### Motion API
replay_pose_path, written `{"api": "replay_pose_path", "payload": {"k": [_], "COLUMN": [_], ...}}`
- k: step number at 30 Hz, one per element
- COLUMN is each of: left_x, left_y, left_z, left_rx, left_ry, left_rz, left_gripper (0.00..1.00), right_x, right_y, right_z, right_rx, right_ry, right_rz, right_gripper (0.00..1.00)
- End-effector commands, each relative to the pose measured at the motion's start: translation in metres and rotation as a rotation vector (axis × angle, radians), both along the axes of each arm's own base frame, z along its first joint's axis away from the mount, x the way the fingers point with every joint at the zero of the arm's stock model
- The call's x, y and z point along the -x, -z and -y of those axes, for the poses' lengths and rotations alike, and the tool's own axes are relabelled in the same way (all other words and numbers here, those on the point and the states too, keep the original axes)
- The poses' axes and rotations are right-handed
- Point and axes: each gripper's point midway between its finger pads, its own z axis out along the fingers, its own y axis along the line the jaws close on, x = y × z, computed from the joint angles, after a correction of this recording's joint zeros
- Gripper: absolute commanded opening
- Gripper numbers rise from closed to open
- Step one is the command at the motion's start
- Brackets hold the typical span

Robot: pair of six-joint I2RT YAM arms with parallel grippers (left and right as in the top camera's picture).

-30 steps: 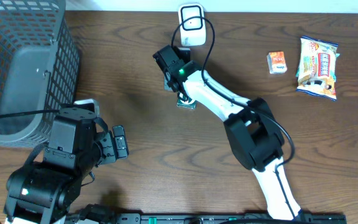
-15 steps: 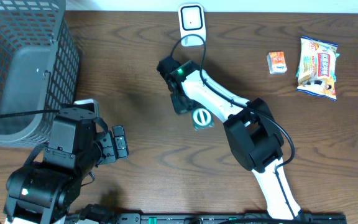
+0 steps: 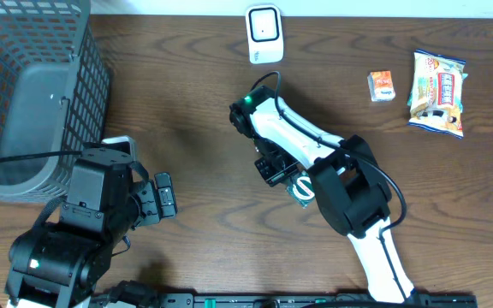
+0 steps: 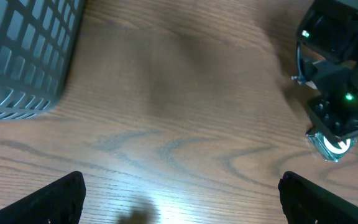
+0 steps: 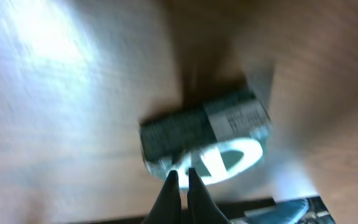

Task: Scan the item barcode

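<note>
Your right gripper (image 5: 180, 174) has carried the packet (image 5: 204, 134) away from the scanner (image 3: 264, 32); pinched only by its edge, it could slip.

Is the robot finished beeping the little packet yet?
Nearly, it seems. A second ago the right gripper held the small packet up by the scanner; now it has carried it away, fingers pinched on it. Whether it beeped, I cannot tell. Left: putting it down, maybe in the basket. The left gripper waits open.
</note>
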Motion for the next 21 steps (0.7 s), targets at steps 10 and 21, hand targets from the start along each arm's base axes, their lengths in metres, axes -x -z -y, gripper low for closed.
{"api": "replay_pose_path", "payload": {"k": [10, 21], "left_x": [0.000, 0.000], "left_y": [0.000, 0.000], "left_z": [-0.001, -0.001], "left_rx": [-0.002, -0.002], "left_ry": [0.000, 0.000], "left_rz": [0.003, 0.003], "left_gripper": [0.98, 0.97], "right_x": [-0.005, 0.032], "right_y": [-0.126, -0.146], "right_z": [0.015, 0.000], "right_rx": [-0.108, -0.355], "right_ry": [0.017, 0.218], "right_rz": [0.343, 0.360], "right_gripper": [0.01, 0.02]}}
